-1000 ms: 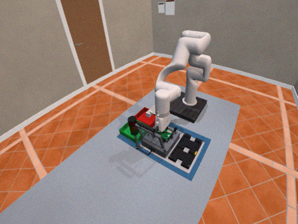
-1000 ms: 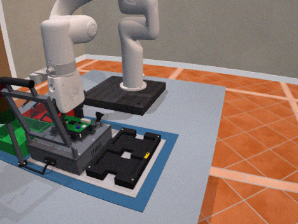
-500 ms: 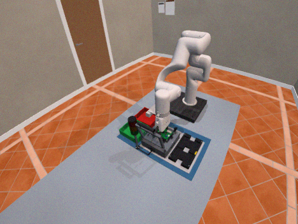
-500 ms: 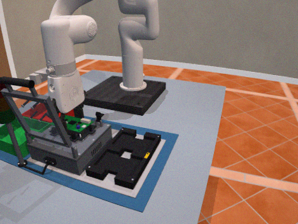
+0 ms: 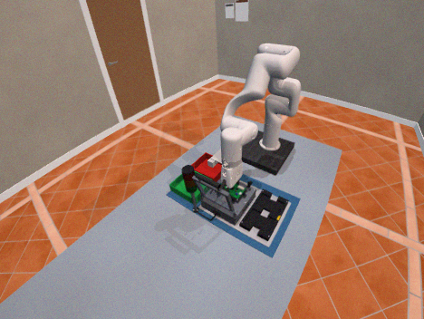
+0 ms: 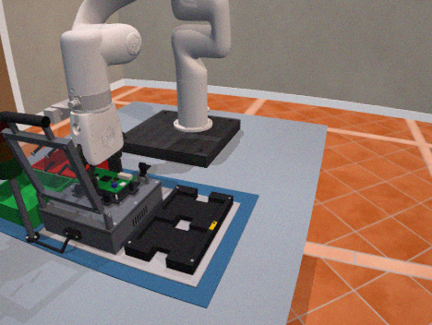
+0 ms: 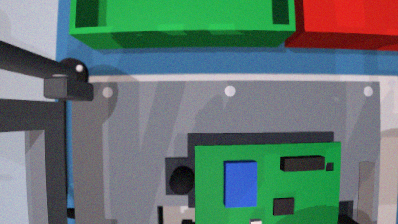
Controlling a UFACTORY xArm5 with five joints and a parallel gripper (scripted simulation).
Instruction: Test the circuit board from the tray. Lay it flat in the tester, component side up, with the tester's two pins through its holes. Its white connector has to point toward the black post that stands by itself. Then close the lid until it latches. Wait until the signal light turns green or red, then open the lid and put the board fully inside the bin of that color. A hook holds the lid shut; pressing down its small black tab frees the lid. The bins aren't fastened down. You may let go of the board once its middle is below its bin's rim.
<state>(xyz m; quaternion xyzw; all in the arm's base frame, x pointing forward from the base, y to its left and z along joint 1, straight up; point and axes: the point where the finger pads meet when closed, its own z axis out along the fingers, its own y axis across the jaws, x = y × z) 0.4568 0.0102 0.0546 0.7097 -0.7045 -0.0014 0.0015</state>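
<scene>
Desk: pale blue-grey top [image 5: 136, 254] [image 6: 277, 152], blue mat [image 5: 277, 245] [image 6: 203, 295] on it.
Arm base: dark slab [image 5: 276, 167] [image 6: 208, 159] by the desk's far edge, toward the far right corner in the top view.
Gripper [image 5: 233, 187] [image 6: 98, 167]: low over the tester, pointing down.
Fingers: set fairly wide, gripping the circuit board; contact points hidden.
Circuit board [image 5: 236, 192] [image 6: 110, 183] [image 7: 300, 186]: over the tester's nest, component side up, looks level; can't tell if the pins are through the holes.
White connector [image 6: 125, 175]: on the board side toward the hook; black post not clearly identified.
Tester [image 5: 222, 209] [image 6: 88, 233] [image 7: 150, 115]: between bins and tray.
Lid [image 5: 227, 205] [image 6: 83, 175] [image 7: 55, 160]: raised, tilted, on the tester side away from the arm base.
Hook [image 6: 143, 171]: upright at the opposite side, free of the lid.
Tray [image 5: 254, 221] [image 6: 185, 245]: beside the tester, toward the desk's right edge, no board in it.
Green bin [image 5: 180, 192] [image 6: 18, 211] [image 7: 185, 37]: toward the desk's left edge.
Red bin [image 5: 209, 170] [image 6: 57, 162] [image 7: 350, 40]: beside green, closer to the desk's far edge.
Signal light [image 5: 188, 178] [image 6: 9, 159]: dark, neither color lit.
</scene>
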